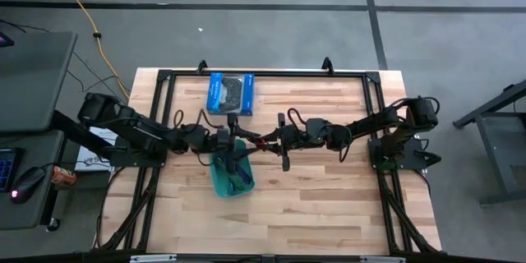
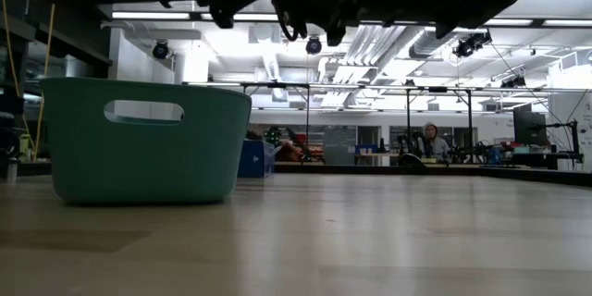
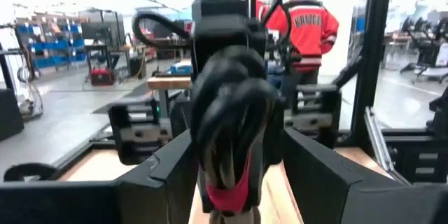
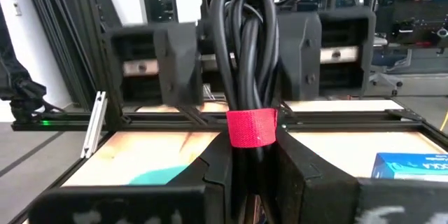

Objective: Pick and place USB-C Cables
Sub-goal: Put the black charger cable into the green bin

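A black USB-C cable bundle (image 4: 245, 49) with a red tie (image 4: 252, 127) is held in the air over the middle of the table. My right gripper (image 4: 253, 175) is shut on it. My left gripper (image 3: 238, 178) faces it from the table's left and is open. Its fingers (image 4: 178, 63) stand on either side of the bundle's loops (image 3: 231, 112); whether they touch I cannot tell. In the high view both grippers (image 1: 246, 138) (image 1: 267, 140) meet just beyond the teal bin (image 1: 218, 182), which holds other coloured cables (image 1: 237, 182). My right gripper pinches the black bundle between its two fingers, just below the red tie (image 4: 252, 140). The looped part rises out of the fingers past the tie and reaches in between the other gripper's fingers. The bundle is clear of the table and the bin.
The teal bin (image 2: 143, 148) stands on the table below and slightly nearer than the grippers. A blue box (image 1: 230, 93) lies at the far edge. Black frame rails (image 1: 160, 115) border the table. A person in a red jacket (image 3: 304, 24) stands in the room beyond.
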Robot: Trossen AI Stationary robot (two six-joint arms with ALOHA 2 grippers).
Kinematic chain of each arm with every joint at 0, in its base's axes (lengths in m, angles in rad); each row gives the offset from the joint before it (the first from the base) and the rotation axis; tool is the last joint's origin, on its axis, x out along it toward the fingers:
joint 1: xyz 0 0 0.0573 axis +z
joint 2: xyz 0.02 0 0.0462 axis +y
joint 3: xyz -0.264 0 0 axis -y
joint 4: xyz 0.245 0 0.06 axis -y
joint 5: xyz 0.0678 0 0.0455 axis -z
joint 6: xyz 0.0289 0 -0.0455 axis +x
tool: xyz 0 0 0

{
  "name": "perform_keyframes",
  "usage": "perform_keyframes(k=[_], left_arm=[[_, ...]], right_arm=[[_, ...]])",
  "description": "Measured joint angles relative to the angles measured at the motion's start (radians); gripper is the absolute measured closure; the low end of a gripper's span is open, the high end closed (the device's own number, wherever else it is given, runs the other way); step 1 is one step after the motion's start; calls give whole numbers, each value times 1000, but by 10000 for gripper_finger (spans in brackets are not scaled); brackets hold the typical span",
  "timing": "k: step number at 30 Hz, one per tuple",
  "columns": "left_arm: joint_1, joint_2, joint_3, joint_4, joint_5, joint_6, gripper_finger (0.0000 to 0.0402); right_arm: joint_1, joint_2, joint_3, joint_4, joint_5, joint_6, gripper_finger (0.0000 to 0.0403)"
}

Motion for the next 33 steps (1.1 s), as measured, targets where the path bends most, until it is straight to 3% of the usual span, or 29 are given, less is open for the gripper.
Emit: perform_keyframes(k=[8,17,21,27,33], left_arm=[[0,120,95,5,-5,1,220],[0,132,106,-3,-7,1,228],[0,132,106,-4,-17,1,271],[0,130,106,-13,-41,1,383],[0,130,106,-15,-41,-5,376]], right_arm=[[0,0,0,-8,-14,1,354],[0,0,0,-19,-18,1,354],[0,0,0,-19,-20,1,354],[0,0,-3,-24,-24,1,354],[-1,0,-2,-32,-17,3,324]])
